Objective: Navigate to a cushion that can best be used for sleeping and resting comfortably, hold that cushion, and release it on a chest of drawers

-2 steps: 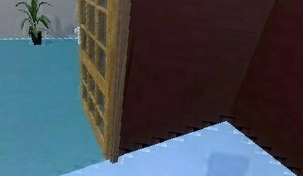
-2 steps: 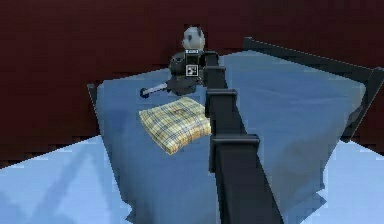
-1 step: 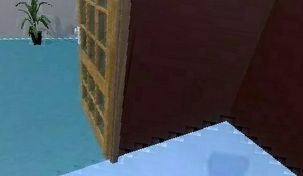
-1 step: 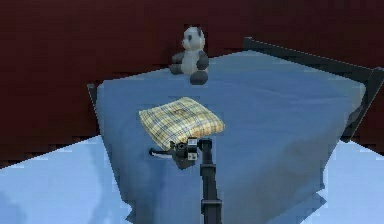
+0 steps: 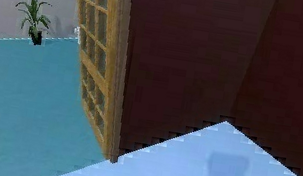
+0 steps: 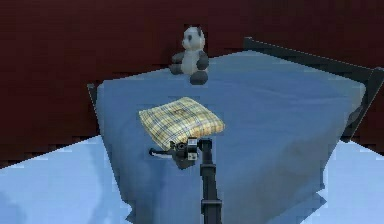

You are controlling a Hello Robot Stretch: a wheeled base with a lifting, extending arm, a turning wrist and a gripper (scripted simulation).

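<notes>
Dark red walls [image 6: 60, 60] behind a blue bed [image 6: 280, 110], with the flat yellow plaid cushion [image 6: 181, 121] lying near its front corner. Looks light, soft and floppy, so I'd grab an edge. The claw [image 6: 160, 154] is right by it; can't tell if it's holding anything.

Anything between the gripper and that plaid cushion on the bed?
Nothing visible: the gripper shows right by the near edge of the plaid cushion; the panda toy sits beyond it, farther back on the bed.

Home bedroom: dark-framed blue-covered bed [image 6: 270, 105], with yellow plaid cushion [image 6: 181, 122] and seated black-and-white panda toy [image 6: 190, 55] on the bed.
</notes>
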